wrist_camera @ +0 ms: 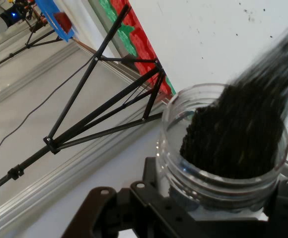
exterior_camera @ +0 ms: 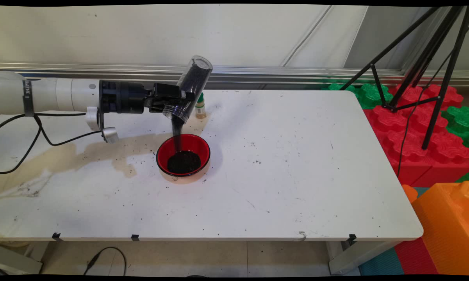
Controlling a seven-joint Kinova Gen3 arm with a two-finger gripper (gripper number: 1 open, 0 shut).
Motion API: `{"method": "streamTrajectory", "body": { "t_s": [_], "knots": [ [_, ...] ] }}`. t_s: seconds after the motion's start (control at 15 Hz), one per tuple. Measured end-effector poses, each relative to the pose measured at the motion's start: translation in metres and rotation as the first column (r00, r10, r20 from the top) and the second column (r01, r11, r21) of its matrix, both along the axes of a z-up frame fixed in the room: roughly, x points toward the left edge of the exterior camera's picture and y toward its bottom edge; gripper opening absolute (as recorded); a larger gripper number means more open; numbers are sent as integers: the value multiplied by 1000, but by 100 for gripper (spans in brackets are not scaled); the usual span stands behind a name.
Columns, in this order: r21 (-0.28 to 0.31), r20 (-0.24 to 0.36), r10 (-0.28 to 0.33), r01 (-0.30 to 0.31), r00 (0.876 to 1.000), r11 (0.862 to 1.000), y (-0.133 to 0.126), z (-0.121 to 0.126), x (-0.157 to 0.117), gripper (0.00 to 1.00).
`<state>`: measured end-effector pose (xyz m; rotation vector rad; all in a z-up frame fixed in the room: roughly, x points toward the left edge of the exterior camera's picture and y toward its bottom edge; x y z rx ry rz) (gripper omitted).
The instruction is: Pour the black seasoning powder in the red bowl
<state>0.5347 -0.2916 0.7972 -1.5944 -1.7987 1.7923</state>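
the white arm reaches in level from the left, above the table, its wrist rolled so the black two-finger gripper (exterior_camera: 176, 102) tips its load mouth-down. the fingers are closed around a clear plastic cylindrical jar (exterior_camera: 190, 88) near its threaded open end; the jar's closed base points up and to the right, toward the wall. in the hand view the jar (wrist_camera: 222, 148) sits just beyond the linkage, its mouth full of dark granules (wrist_camera: 233, 134) sliding out.

a thin dark stream (exterior_camera: 176, 134) falls from the jar's mouth into a round red bowl with a black rim (exterior_camera: 183, 155), which stands on the table directly below and holds a dark heap.

just behind the jar stands a small bottle with a green cap (exterior_camera: 200, 106). the white table (exterior_camera: 281, 171) is shaded brownish by the arm's shadow on its left part and speckled with dark grains. beyond its right edge lie red and green foam blocks (exterior_camera: 410, 128), an orange block (exterior_camera: 447, 226) and a black tripod (exterior_camera: 425, 66).
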Motion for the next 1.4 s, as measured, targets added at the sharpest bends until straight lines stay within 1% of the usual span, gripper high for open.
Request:
{"method": "streamTrajectory", "body": {
  "t_s": [0.93,1.4],
  "knots": [
    [-9,8,-5,5,1000,1000,0,0,1,0],
    [2,1,-1,1,1000,1000,0,0,1,0]
  ]
}}
